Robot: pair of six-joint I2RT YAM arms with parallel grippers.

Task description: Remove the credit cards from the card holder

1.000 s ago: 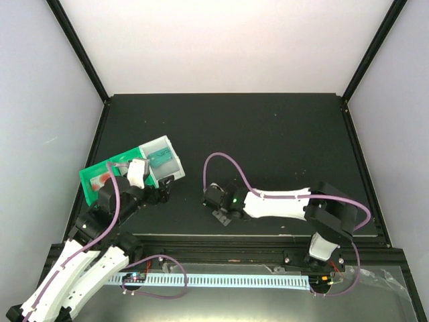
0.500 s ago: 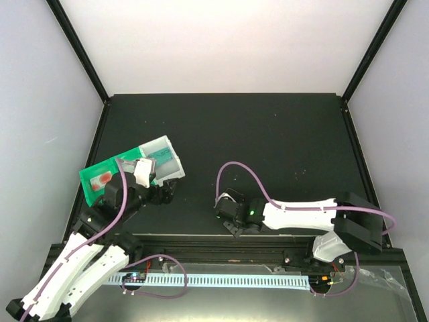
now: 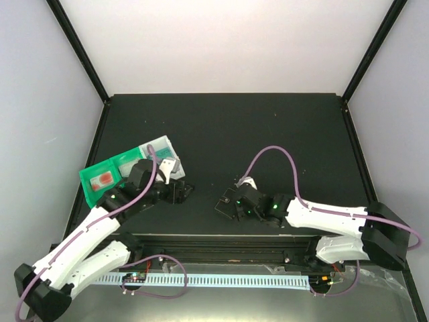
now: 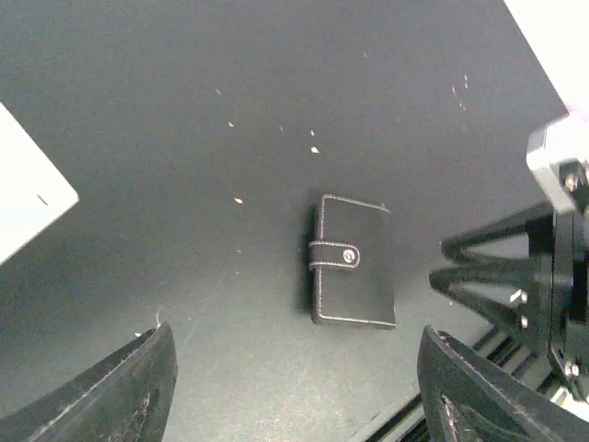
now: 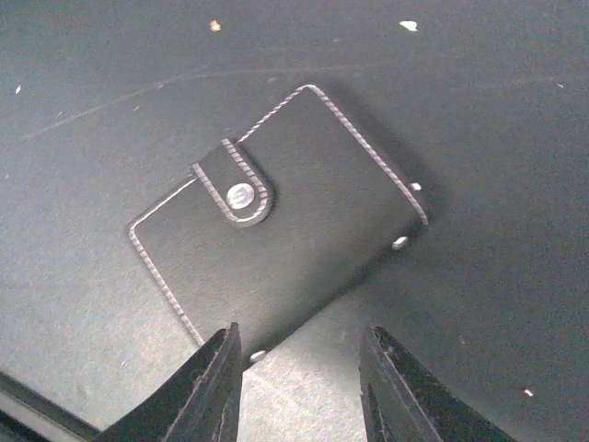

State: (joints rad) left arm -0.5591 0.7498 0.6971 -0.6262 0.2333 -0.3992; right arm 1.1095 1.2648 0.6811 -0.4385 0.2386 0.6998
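Closed card holder [image 4: 354,261] flat on the table [image 3: 268,134], both hands empty

From the left: the green tray [image 3: 100,178] sat at 9 o'clock. The left hand [image 4: 296,330] hung with its fingers wide apart. The card holder lay toward 3 o'clock from it, just ahead of the right hand [image 5: 302,330], whose fingers were also parted. In the left wrist view its long axis ran 12 to 6, and the snap strap [image 4: 336,256] wrapped over the 9 o'clock edge. Snapped shut, thin and unpinned, it would likely skid or spin under a one-sided push.
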